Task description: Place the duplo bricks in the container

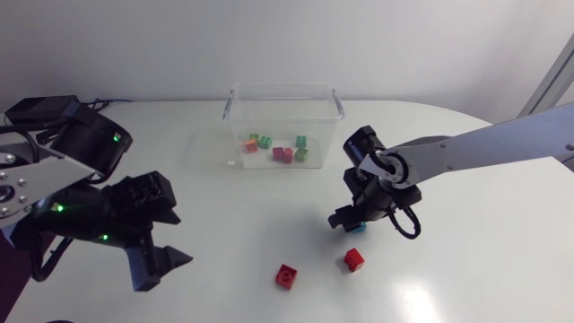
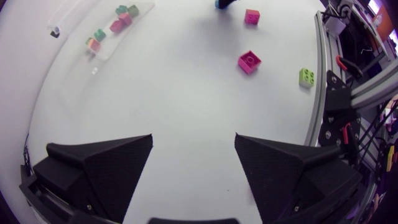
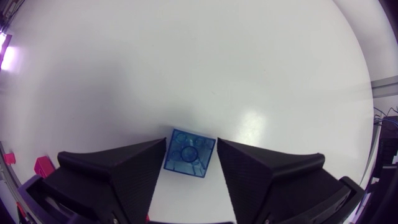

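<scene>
Brick [image 3: 189, 154] between right fingers [image 3: 124, 174], well apart from table edge [image 3: 339, 37].

You've got a glossy white table [image 1: 502, 269] w/ a rounded far-right edge; soft light glare on its top.

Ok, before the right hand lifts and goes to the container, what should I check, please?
1. The blue brick lies inside the right hand, on the table: ok.
2. Firm hold on it from both sides: cannot tell.
3. The container has an open top and room among the bricks inside: ok.
4. The left hand is open, empty and well away from the container: ok.
5. The nearest red brick lies on the side away from the container, off the likely route: ok.
</scene>
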